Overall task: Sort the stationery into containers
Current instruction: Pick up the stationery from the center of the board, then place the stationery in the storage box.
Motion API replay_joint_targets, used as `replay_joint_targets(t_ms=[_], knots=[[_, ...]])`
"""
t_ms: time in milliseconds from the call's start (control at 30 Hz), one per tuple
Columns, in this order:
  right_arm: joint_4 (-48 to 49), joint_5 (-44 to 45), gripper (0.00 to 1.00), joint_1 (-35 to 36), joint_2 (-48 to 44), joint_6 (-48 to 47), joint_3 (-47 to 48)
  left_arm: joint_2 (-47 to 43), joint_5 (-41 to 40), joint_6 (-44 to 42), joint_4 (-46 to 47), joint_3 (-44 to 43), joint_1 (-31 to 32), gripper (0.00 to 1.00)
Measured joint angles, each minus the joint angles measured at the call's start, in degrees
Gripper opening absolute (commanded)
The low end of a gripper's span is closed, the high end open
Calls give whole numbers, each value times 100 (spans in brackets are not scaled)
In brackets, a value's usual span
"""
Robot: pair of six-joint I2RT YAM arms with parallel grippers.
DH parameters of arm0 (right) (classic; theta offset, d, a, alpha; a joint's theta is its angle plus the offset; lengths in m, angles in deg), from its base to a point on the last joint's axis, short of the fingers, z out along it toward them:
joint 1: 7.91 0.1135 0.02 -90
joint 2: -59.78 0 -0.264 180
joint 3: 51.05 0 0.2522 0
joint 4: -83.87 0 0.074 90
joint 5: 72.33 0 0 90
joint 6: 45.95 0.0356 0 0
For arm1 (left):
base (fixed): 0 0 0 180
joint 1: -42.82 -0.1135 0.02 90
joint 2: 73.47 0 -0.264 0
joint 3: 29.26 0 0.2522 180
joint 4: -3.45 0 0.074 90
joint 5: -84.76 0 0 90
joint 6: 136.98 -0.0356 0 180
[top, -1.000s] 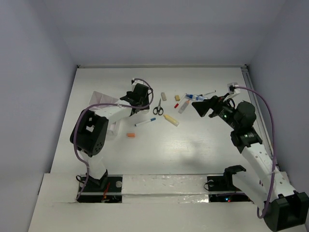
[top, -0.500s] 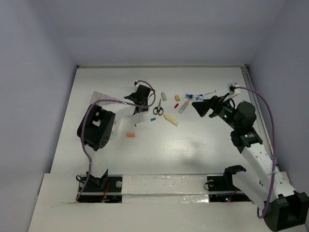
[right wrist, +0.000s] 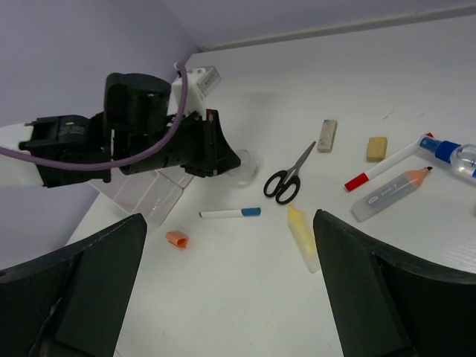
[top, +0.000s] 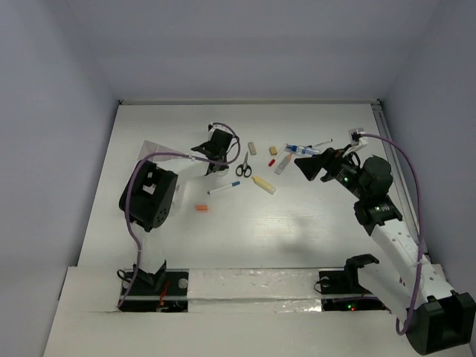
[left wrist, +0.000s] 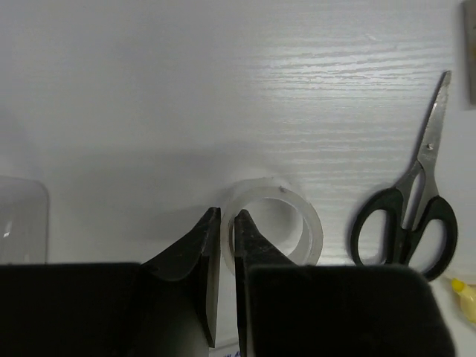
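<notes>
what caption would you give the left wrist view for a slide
Left gripper shut on a clear tape roll's rim, scissors lying alongside.

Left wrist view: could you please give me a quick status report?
Left pincer shut on wall of clear tape roll. Right pincer open, empty. Scissors close beside roll, not touching.

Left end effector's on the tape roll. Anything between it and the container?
Nothing visible. Bare table separates the tape roll from the container at left; the scissors lie on the opposite side.
</notes>
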Motion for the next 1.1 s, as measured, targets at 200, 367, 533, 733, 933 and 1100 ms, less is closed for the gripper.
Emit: replay_joint_targets(t_ms=[200,367,533,733,933,1100], knots=[[118,-44,100,0,109,39,-24,-1064,-380,-334,-734,-409,-57,0],[199,-109,100,0,420,48,-85,-1980,-822,-667,-1266,-734,-470,0],[245,-227,100,26,538,98,-101,-2551,-1311,-896,-1950,-667,-1294,0],[490,-326,100,66,120,144,-258,-2533,-2061,-992,-2634,-595,-1766,0],[680,-452,100,72,195,212,-280,-2011,-2765,-1029,-3119,-863,-1764,0],[752,-496,100,72,131,249,-356,-1495,-3265,-1038,-3351,-1150,-1762,0]])
